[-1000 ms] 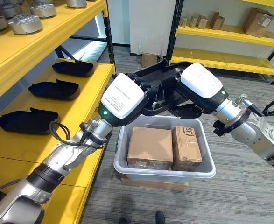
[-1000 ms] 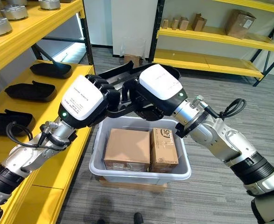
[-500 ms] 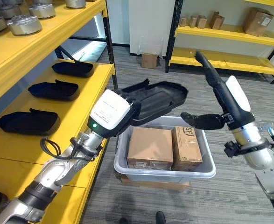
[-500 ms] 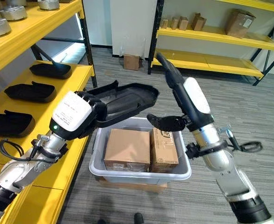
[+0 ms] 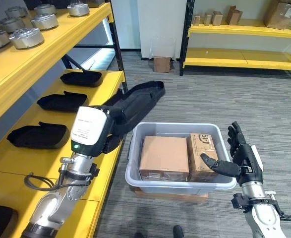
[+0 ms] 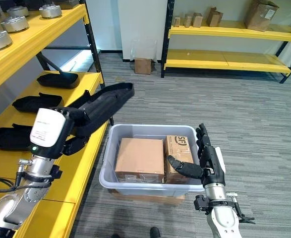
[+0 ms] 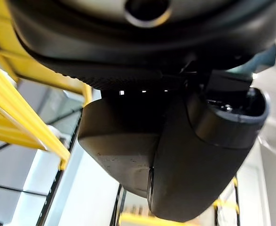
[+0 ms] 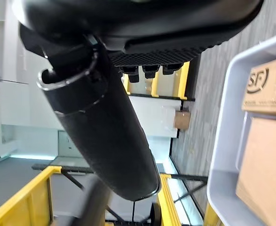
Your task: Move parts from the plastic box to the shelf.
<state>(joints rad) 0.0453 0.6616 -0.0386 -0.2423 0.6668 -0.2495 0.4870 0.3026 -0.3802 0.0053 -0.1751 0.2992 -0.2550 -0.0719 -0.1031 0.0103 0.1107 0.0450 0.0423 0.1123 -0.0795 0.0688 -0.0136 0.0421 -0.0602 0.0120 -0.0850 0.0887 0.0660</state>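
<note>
My left hand (image 5: 110,130) is shut on a long black moulded part (image 5: 138,101), held tilted in the air over the edge of the yellow shelf (image 5: 21,161) and the left end of the grey plastic box (image 5: 180,182). The left wrist view has the thumb (image 7: 208,160) pressed against the dark part. Two cardboard boxes (image 5: 164,157) (image 5: 203,156) lie in the plastic box. My right hand (image 5: 243,159) is open at the box's right end, fingers straight up, thumb (image 8: 105,136) pointing over the rim, holding nothing.
Three similar black parts (image 5: 38,135) (image 5: 62,100) (image 5: 82,78) lie in a row on the yellow shelf. Metal round parts (image 5: 26,37) stand on the shelf above. A second yellow rack (image 5: 244,54) with cartons stands at the back, and a small carton (image 5: 161,63) sits on the floor.
My right hand let go of the black part and dropped low to the box's right end. My left hand alone carried the part leftward toward the shelf. The camera view shifted.
</note>
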